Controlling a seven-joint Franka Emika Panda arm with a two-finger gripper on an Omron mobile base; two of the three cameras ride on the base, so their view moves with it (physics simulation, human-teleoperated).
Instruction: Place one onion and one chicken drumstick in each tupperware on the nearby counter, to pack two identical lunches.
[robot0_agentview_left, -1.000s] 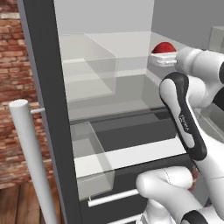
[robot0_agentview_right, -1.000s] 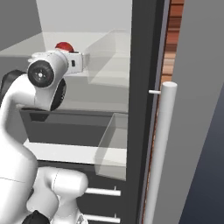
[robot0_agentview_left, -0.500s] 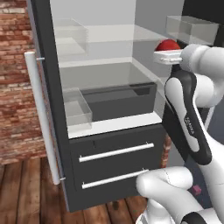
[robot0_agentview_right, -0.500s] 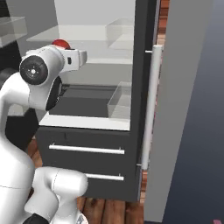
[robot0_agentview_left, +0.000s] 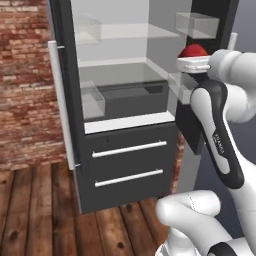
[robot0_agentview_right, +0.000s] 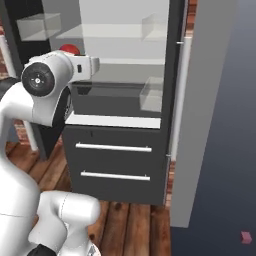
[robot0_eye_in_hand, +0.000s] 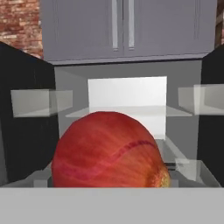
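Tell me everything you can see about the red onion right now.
The onion is a smooth, glossy red ball with fine darker stripes curving across its skin and a yellowish patch low on one side. It sits right in front of the hand camera, at the gripper, raised in front of the open fridge. From the base cameras just its red top peeks above the white hand.

Arm raised, forearm near vertical, wrist bent so the hand (robot0_agentview_left: 194, 64) points forward at roughly shoulder height. Hand's jaws stand wide, clamped around the red onion (robot0_agentview_left: 193, 51), which sits close up against the hand (robot0_agentview_right: 85, 64) in the hand view.
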